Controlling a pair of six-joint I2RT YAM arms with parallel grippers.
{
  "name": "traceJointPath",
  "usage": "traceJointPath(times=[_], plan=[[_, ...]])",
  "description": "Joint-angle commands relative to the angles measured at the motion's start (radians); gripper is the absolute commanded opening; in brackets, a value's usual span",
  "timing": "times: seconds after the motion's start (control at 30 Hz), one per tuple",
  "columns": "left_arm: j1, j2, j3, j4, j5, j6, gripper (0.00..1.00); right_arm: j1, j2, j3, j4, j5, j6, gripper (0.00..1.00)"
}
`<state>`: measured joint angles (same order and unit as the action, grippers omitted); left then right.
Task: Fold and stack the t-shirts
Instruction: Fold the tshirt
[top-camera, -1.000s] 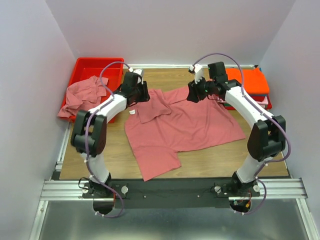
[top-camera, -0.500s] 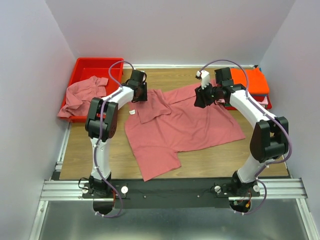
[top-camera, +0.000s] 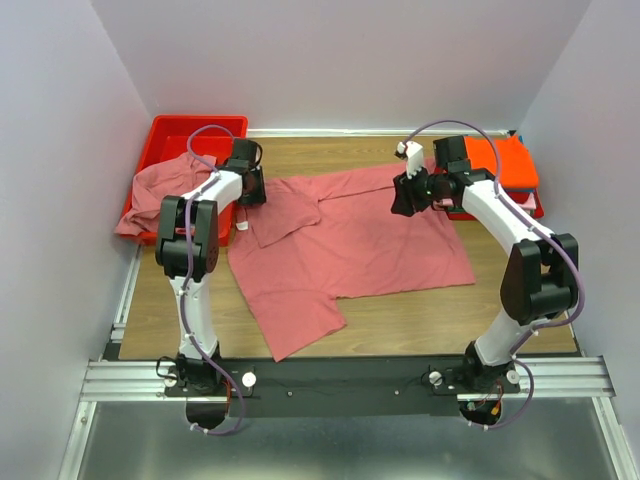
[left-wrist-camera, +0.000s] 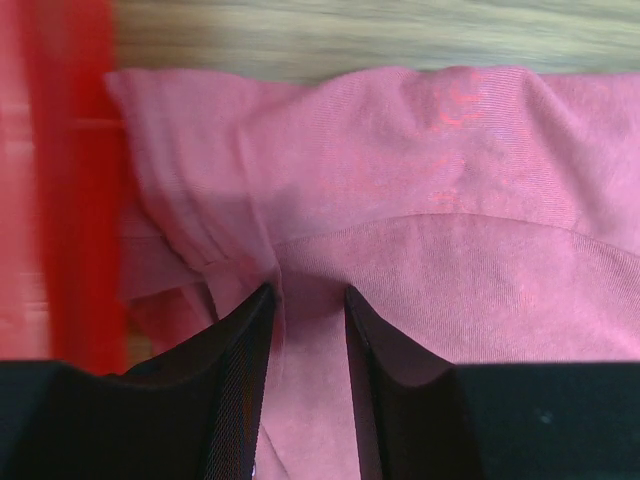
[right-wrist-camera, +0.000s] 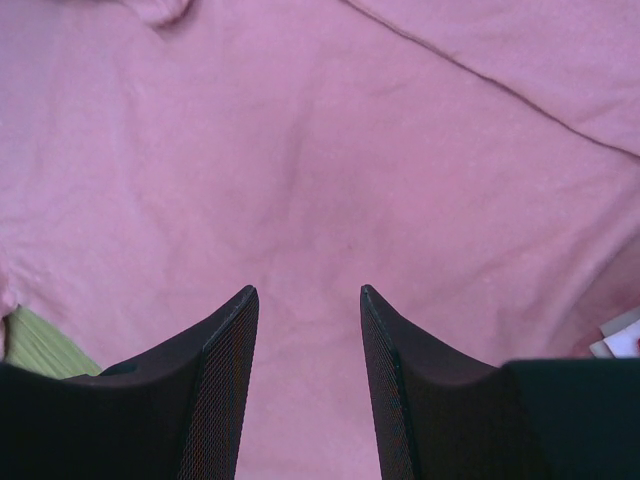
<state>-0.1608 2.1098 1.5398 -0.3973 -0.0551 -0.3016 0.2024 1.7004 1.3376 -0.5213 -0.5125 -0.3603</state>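
A large rose-pink t-shirt (top-camera: 350, 245) lies spread on the wooden table, with a white tag (top-camera: 243, 226) near its left edge. My left gripper (top-camera: 247, 190) is at the shirt's far left corner, next to the red bin. In the left wrist view my left gripper (left-wrist-camera: 308, 290) is part open, its fingertips apart on the pink t-shirt (left-wrist-camera: 400, 180). My right gripper (top-camera: 404, 198) hovers over the shirt's far right part. In the right wrist view my right gripper (right-wrist-camera: 305, 290) is open and empty, with the flat pink t-shirt (right-wrist-camera: 300, 150) below.
A red bin (top-camera: 170, 135) stands at the back left, with another rose-pink shirt (top-camera: 160, 190) draped over its front edge. The bin's wall (left-wrist-camera: 70, 200) shows close to my left fingers. A folded orange shirt (top-camera: 505, 160) lies on a stack at the back right.
My left gripper has moved left towards the red bin, dragging the pink shirt left with it. My right gripper shifted slightly right, then stayed still, open above the shirt.
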Motion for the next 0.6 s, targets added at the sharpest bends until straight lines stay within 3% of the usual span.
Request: traceJointPath(times=[0.0,0.23,0.4,0.57], plan=[[0.018,-0.019,-0.037,-0.080,-0.034,0.030,0.43,-0.006,0.021,-0.002,0.000,0.032,-0.009,0.52],[0.033,-0.033,-0.047,-0.068,0.003,0.039,0.43,-0.006,0.142,0.136,0.000,0.120,0.037,0.50],[0.026,-0.074,-0.030,-0.051,0.176,0.082,0.47,-0.005,0.206,0.251,-0.003,0.164,0.047,0.50],[0.014,-0.132,-0.003,-0.048,0.247,0.094,0.50,-0.004,0.182,0.233,-0.005,0.161,0.029,0.50]])
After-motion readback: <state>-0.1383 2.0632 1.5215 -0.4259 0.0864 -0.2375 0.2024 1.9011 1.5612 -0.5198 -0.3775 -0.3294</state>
